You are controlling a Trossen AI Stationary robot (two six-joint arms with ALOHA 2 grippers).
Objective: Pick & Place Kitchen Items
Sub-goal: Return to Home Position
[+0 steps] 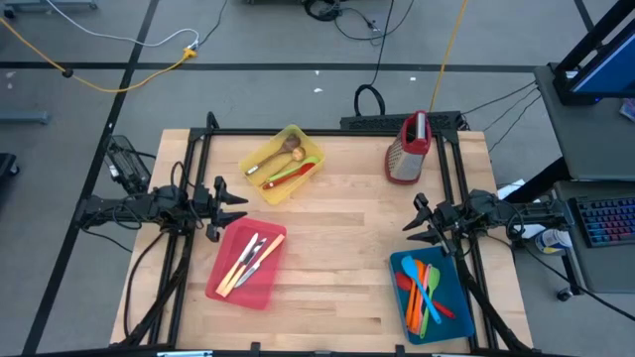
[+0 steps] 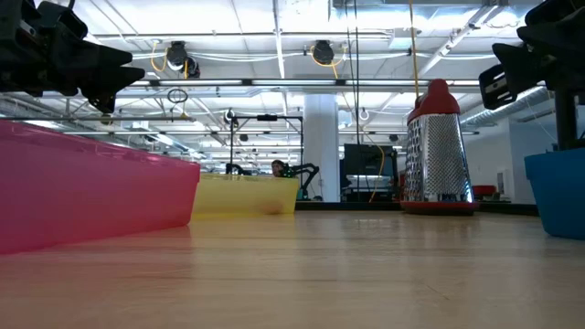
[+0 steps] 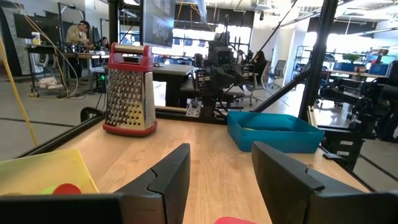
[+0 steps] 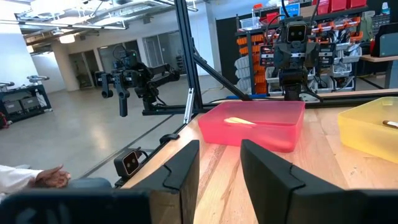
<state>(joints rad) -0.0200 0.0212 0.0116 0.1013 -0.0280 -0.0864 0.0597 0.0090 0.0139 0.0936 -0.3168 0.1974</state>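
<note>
High view has the left gripper (image 1: 238,208) at the table's left side, pointing inward; the left wrist view shows its fingers (image 3: 171,180) spread, with nothing between them. Just beside its fingertips, on the side nearer the low camera, lies the pink-red tray (image 1: 260,285). It holds pale-handled cutlery (image 1: 248,261), probably knives and forks, though too small to tell. Ahead of that gripper, on its other side, sits the yellow tray (image 1: 250,171) with wooden spoons (image 1: 283,154) and red and green utensils (image 1: 290,175). A grater (image 1: 408,149) stands upright, near the right gripper (image 1: 412,220) on its far side. This gripper points inward from the table's right side, its fingers (image 4: 183,174) parted and empty in the right wrist view. Just beside its fingertips, toward the low camera, the blue tray (image 1: 451,273) holds orange, red, green and blue plastic utensils (image 1: 424,290).
</note>
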